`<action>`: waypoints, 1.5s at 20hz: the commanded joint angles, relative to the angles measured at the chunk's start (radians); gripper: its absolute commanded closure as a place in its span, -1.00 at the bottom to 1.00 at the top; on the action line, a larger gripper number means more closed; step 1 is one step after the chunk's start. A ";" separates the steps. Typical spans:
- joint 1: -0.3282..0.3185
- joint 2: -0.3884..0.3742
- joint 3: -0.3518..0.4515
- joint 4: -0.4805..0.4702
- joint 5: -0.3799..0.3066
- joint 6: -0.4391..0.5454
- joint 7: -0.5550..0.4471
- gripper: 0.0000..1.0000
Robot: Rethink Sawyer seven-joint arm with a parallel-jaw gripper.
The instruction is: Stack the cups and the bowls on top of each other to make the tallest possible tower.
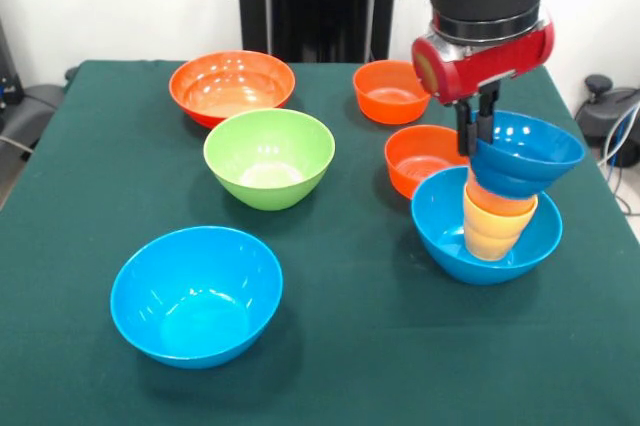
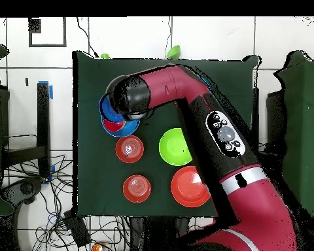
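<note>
The tower stands at the front view's right. Its base is a large light-blue bowl (image 1: 440, 231). Yellow-orange cups (image 1: 495, 226) stand nested in it, and a small blue bowl (image 1: 530, 154) sits tilted on top of them. My gripper (image 1: 478, 134) comes down from above and is shut on that bowl's near-left rim. In the overhead view the arm's head (image 2: 127, 95) covers part of the tower (image 2: 107, 116).
A second light-blue bowl (image 1: 195, 296) sits front left, a green bowl (image 1: 270, 156) in the middle and a large orange bowl (image 1: 232, 86) at the back left. Two small orange bowls (image 1: 392, 91) (image 1: 420, 158) lie just behind the tower.
</note>
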 commanded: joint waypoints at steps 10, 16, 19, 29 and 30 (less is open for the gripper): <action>-0.017 0.047 -0.102 0.105 -0.049 -0.027 -0.050 1.00; -0.016 0.037 -0.084 0.113 -0.016 -0.010 -0.054 1.00; -0.011 0.035 -0.078 0.117 -0.006 -0.011 -0.043 1.00; 0.025 0.006 -0.066 0.122 0.053 0.011 0.000 1.00; 0.027 0.004 -0.067 0.115 0.055 0.021 -0.006 1.00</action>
